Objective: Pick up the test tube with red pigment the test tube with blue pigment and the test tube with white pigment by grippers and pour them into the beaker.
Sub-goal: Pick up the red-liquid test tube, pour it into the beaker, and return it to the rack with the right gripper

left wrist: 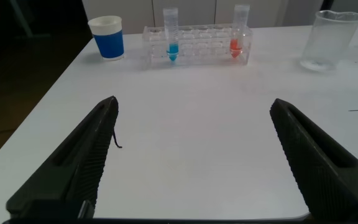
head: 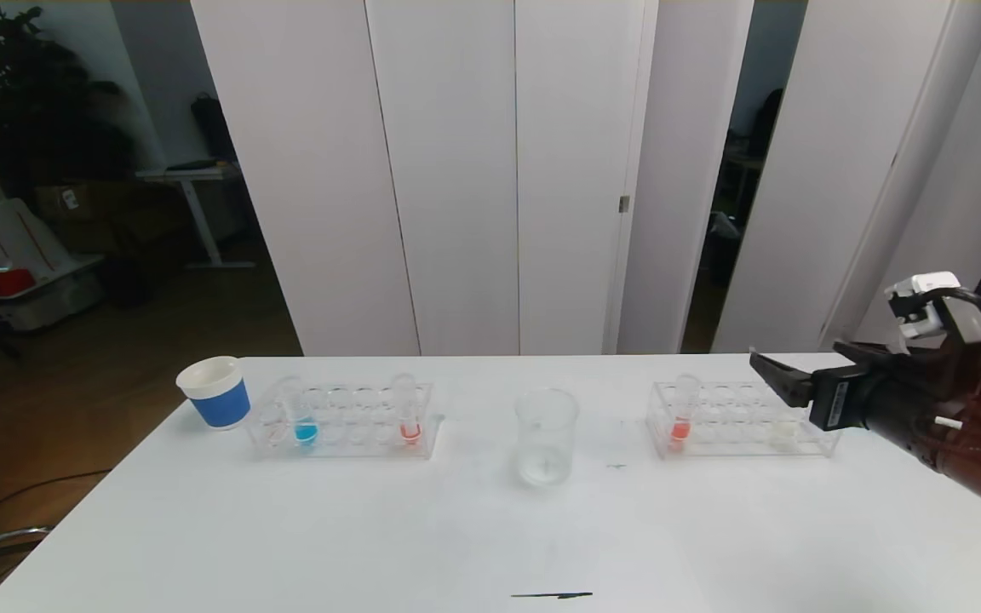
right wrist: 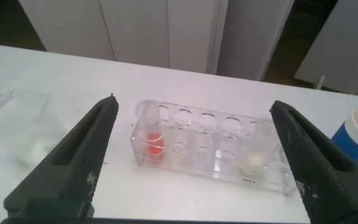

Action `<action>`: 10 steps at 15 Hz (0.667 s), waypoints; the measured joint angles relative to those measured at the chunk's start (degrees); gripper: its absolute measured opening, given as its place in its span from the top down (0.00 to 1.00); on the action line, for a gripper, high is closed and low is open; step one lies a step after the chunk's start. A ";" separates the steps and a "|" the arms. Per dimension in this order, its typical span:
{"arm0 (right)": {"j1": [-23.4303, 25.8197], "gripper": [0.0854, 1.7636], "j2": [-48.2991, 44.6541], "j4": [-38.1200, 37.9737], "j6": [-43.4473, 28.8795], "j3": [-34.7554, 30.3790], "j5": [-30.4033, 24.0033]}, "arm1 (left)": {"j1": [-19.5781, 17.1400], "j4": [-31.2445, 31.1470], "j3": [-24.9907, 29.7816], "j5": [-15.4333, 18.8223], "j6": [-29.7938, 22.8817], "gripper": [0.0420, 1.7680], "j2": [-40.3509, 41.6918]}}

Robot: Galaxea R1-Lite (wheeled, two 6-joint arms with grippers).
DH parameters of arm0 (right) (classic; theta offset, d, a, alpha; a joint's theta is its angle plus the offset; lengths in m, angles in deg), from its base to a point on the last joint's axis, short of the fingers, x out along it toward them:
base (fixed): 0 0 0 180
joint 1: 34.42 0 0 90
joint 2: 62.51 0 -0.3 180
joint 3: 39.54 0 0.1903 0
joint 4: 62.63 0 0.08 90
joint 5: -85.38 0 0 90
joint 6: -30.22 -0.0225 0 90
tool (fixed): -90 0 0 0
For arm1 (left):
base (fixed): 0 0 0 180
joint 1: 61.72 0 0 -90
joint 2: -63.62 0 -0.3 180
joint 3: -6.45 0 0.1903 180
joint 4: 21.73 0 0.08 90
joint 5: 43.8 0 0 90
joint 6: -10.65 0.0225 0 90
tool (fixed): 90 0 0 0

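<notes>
Above the right-hand rack [head: 742,421] the right pincer [right wrist: 191,155] hovers with its jaws spread wide and nothing held. That rack carries a test tube with red pigment [head: 682,417] at its inner end and the test tube with white pigment [right wrist: 253,163] toward its outer end. The beaker [head: 547,436] stands mid-surface, between the two racks and apart from both. A left-hand rack [head: 344,421] holds the test tube with blue pigment [head: 301,417] and a second red tube [head: 407,413]. The left pincer [left wrist: 194,158], also spread, sits low near the front of the surface [head: 371,528].

Judgement: no tube is lifted yet, so the first pick is in hand. The next move calls for descending squarely over one tube and closing on its upper part.

Open room lies around the beaker; a paper cup [head: 215,392] stands close to the left edge.
</notes>
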 joint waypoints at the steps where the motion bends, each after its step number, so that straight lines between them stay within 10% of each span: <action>1: -0.78 0.01 1.02 4.27 0.05 -3.72 0.07 | 0.00 0.00 0.00 0.00 0.02 0.01 0.00; 10: -4.22 0.01 14.01 16.70 0.41 -10.01 -0.06 | 0.00 0.00 0.00 0.00 0.02 0.01 0.00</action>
